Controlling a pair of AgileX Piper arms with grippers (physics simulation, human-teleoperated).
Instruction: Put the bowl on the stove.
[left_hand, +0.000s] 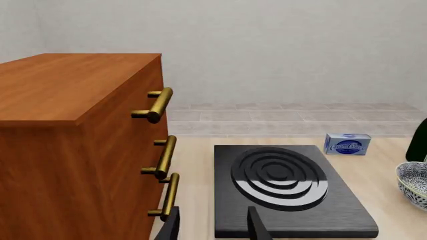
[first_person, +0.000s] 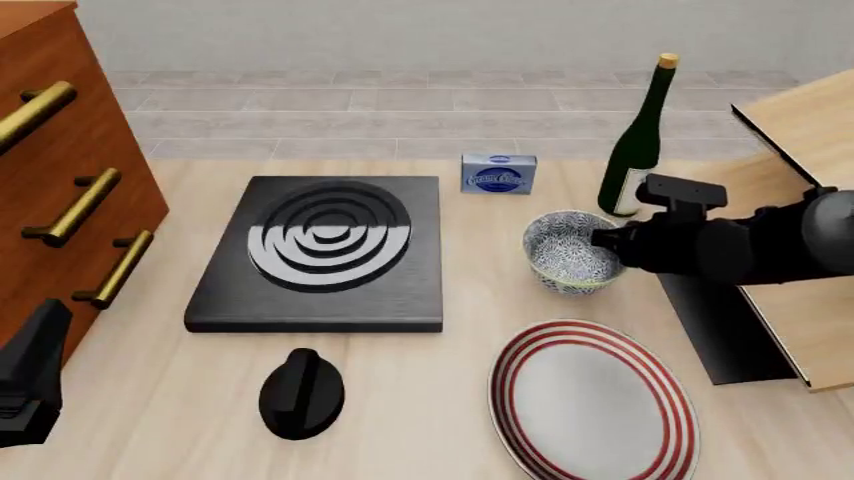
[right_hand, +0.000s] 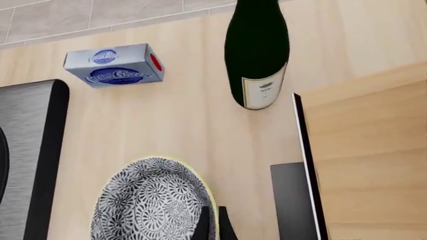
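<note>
The speckled blue-grey bowl (first_person: 567, 255) stands on the table to the right of the stove (first_person: 327, 250), a black slab with silver burner rings. My right gripper (first_person: 601, 240) is at the bowl's right rim. In the right wrist view its fingers (right_hand: 202, 226) close over the rim of the bowl (right_hand: 147, 200), one inside and one outside. My left gripper (left_hand: 213, 222) is open and empty, low at the table's front left, pointing at the stove (left_hand: 287, 190). The bowl's edge (left_hand: 413, 185) shows there too.
A wooden drawer cabinet (first_person: 60, 190) with brass handles stands left of the stove. A black knob (first_person: 302, 392) and a red-ringed plate (first_person: 594, 400) lie in front. A blue box (first_person: 498, 172) and a dark bottle (first_person: 638, 140) stand behind the bowl. A wooden box (first_person: 787, 260) is at the right.
</note>
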